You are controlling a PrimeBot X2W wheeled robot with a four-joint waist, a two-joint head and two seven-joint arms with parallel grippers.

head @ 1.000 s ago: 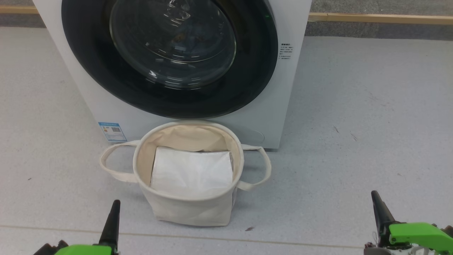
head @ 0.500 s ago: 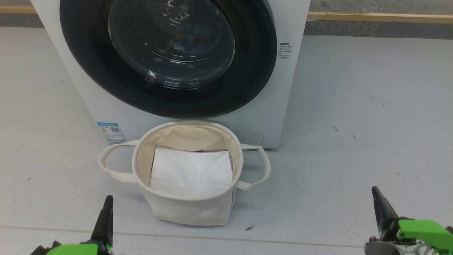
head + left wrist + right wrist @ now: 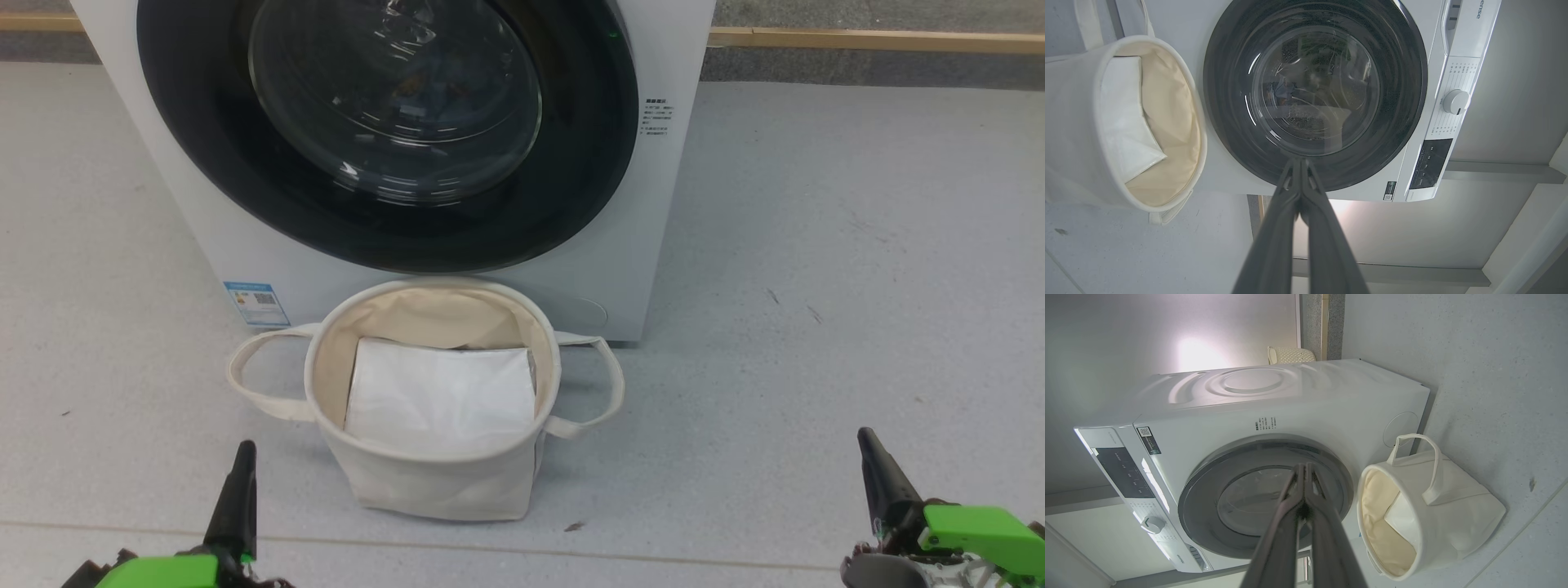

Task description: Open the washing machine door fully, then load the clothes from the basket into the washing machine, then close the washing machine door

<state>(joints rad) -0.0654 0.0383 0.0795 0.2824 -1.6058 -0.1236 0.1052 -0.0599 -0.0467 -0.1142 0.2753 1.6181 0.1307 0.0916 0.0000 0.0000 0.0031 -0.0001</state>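
With the washing machine door [image 3: 384, 131] closed just behind the basket [image 3: 433, 490], which holds only a flat white sheet [image 3: 441, 396], the left gripper [image 3: 242, 457] has merely edged away from it and the right gripper [image 3: 867, 445] idles opposite, both pinched shut and empty, suggesting the task is done.
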